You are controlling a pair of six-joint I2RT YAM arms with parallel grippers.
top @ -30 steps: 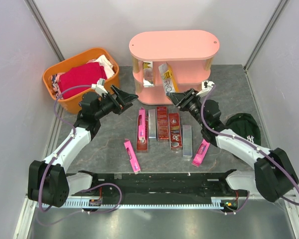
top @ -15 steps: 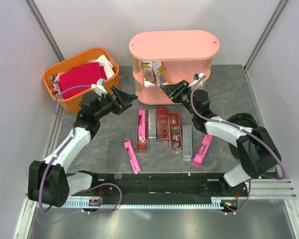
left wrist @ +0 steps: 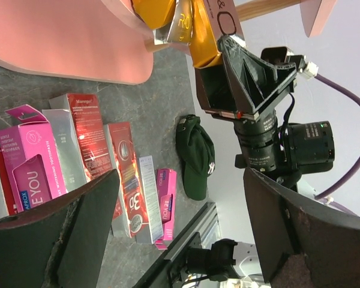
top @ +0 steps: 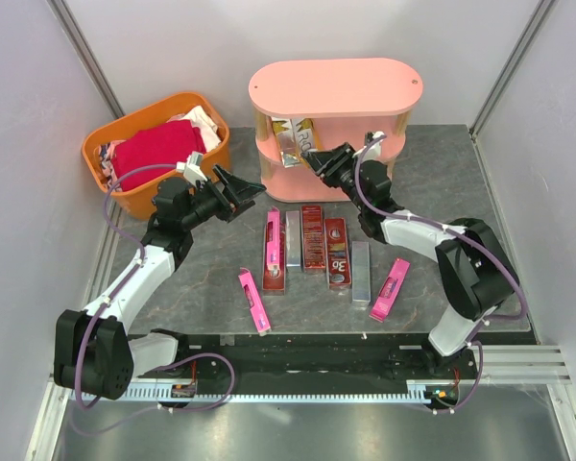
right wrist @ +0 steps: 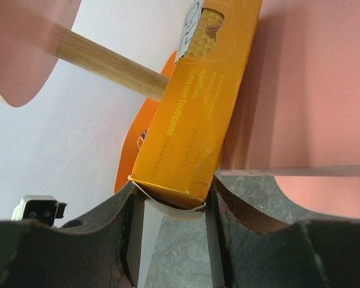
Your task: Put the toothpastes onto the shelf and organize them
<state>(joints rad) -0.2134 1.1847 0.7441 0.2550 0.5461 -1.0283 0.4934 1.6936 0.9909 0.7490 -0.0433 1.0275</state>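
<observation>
My right gripper [top: 324,163] is shut on the lower end of a yellow-gold toothpaste carton [top: 305,142]. It holds the carton tilted inside the middle tier of the pink shelf [top: 331,86], beside a silver carton [top: 286,144]. In the right wrist view the carton [right wrist: 195,108] sits between my fingers [right wrist: 171,201] against the pink shelf wall. My left gripper [top: 245,187] is open and empty, hovering left of the shelf. Several red, silver and pink cartons [top: 312,240] lie in a row on the table. Single pink cartons lie at the front left [top: 254,301] and front right [top: 389,289].
An orange basket [top: 106,158] with a red cloth [top: 158,149] stands left of the shelf. A dark green cap [left wrist: 195,156] lies on the table at the right, near my right arm. Grey walls close in both sides.
My right gripper has carried the yellow-gold carton left and farther into the shelf's middle tier, next to the silver carton. My left arm has not moved.
</observation>
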